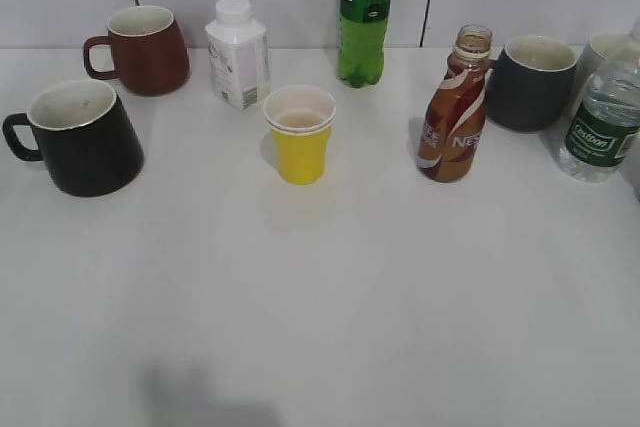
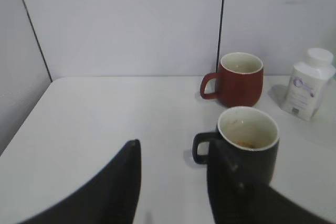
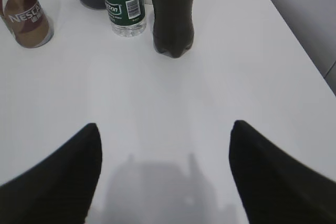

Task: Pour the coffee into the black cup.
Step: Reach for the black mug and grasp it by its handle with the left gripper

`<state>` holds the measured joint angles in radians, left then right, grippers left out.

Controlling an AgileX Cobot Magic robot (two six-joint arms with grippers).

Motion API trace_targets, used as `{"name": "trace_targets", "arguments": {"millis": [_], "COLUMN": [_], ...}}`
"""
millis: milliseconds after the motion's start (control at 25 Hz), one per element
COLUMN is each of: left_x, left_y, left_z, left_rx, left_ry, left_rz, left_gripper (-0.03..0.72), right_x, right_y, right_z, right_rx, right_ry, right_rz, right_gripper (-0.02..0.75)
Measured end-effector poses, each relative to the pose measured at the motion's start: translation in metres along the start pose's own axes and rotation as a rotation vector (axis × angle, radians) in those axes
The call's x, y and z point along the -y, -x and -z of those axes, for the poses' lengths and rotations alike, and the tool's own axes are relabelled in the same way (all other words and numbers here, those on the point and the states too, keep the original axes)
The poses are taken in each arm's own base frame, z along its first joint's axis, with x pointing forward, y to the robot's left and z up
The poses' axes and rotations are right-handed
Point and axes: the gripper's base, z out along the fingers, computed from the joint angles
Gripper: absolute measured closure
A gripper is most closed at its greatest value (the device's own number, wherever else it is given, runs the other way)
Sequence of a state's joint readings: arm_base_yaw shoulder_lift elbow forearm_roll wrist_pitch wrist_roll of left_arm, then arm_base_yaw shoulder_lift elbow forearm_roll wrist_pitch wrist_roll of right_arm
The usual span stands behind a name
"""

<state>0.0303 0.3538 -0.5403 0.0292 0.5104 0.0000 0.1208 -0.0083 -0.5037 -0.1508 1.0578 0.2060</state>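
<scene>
The brown Nescafe coffee bottle stands uncapped and upright at mid right; it also shows at the top left of the right wrist view. The glossy black cup sits at the far left with its handle to the left. In the left wrist view the black cup stands just beyond my right finger, with brownish traces inside. My left gripper is open and empty. My right gripper is open and empty over bare table, well short of the bottle. Neither gripper shows in the exterior view.
A maroon mug, a white carton-shaped bottle, a tall green bottle and a dark grey mug line the back. A yellow cup stands in the middle. A water bottle and a dark cola bottle stand right.
</scene>
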Motion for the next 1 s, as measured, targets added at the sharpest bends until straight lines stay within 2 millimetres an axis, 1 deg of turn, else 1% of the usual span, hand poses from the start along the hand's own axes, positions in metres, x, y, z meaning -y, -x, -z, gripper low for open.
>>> {"name": "trace_targets", "arguments": {"millis": [80, 160, 360, 560, 760, 1000], "left_x": [0.0, 0.001, 0.003, 0.005, 0.013, 0.014], "left_y": [0.001, -0.003, -0.023, -0.043, -0.049, -0.056], "left_z": [-0.017, -0.032, -0.065, -0.081, -0.09, -0.104], "left_rx": [0.013, 0.023, 0.065, 0.078, 0.047, 0.004], "left_ry": [-0.002, -0.004, -0.011, -0.021, -0.073, -0.079], "left_rz": [-0.001, -0.003, -0.004, -0.009, -0.02, -0.022], "left_gripper": [0.363, 0.363, 0.363, 0.363, 0.363, 0.363], "right_x": [0.0, 0.0, 0.0, 0.0, 0.0, 0.0], "right_y": [0.0, 0.0, 0.0, 0.0, 0.0, 0.0], "right_z": [0.0, 0.0, 0.0, 0.0, 0.0, 0.0], "right_rx": [0.0, 0.0, 0.0, 0.0, 0.0, 0.0], "right_ry": [0.0, 0.0, 0.0, 0.0, 0.0, 0.0], "right_rz": [0.0, 0.0, 0.0, 0.0, 0.0, 0.0], "right_gripper": [0.15, 0.15, 0.15, 0.15, 0.15, 0.15]}}
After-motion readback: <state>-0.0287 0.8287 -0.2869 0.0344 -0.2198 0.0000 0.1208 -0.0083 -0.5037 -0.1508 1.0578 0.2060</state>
